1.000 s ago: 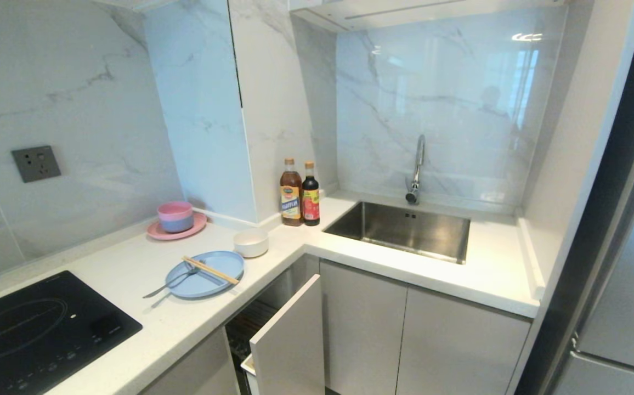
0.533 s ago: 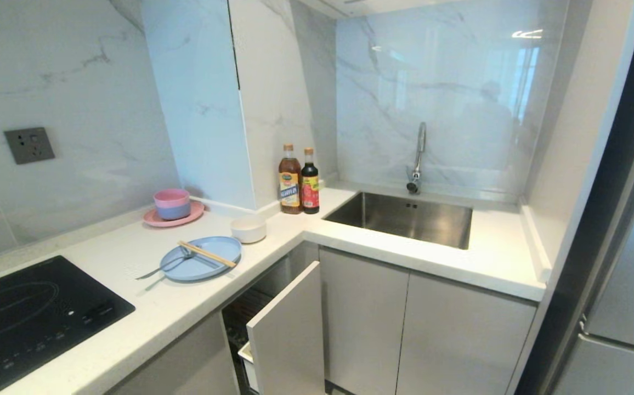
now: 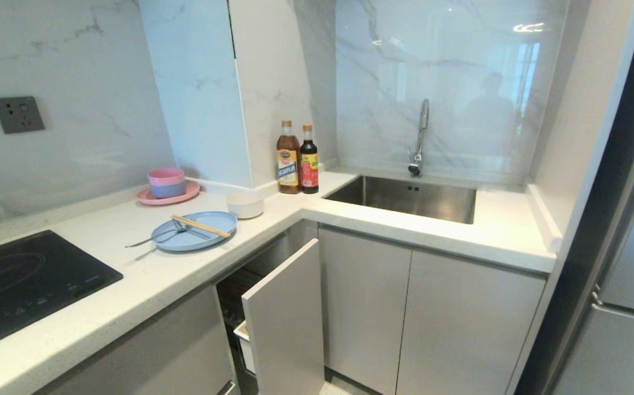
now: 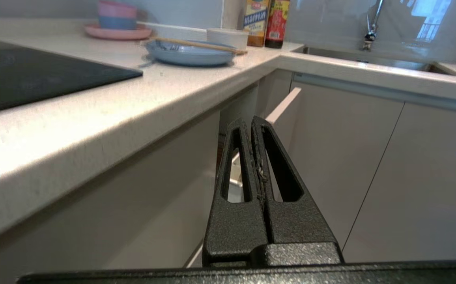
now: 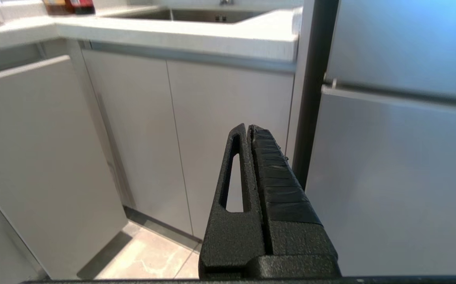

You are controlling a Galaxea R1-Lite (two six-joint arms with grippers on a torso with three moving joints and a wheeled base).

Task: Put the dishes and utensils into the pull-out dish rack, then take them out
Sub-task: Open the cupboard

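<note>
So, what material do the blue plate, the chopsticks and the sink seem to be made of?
Blue plate: probably matte plastic or melamine; flat pastel colour, no gloss.
Chopsticks: light wood or bamboo, by the pale tan tone.
Sink: brushed stainless steel; grey metallic sheen with soft reflections.

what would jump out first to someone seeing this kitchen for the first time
Probably the large round pale blue plate near the white counter's front edge, with thin light wooden chopsticks and a slim silver metal fork lying across it and a small cream-white round bowl just behind. Below it, the pull-out dish rack's narrow white door front stands pulled out. To the right, a steel sink sits in the corner.
</note>
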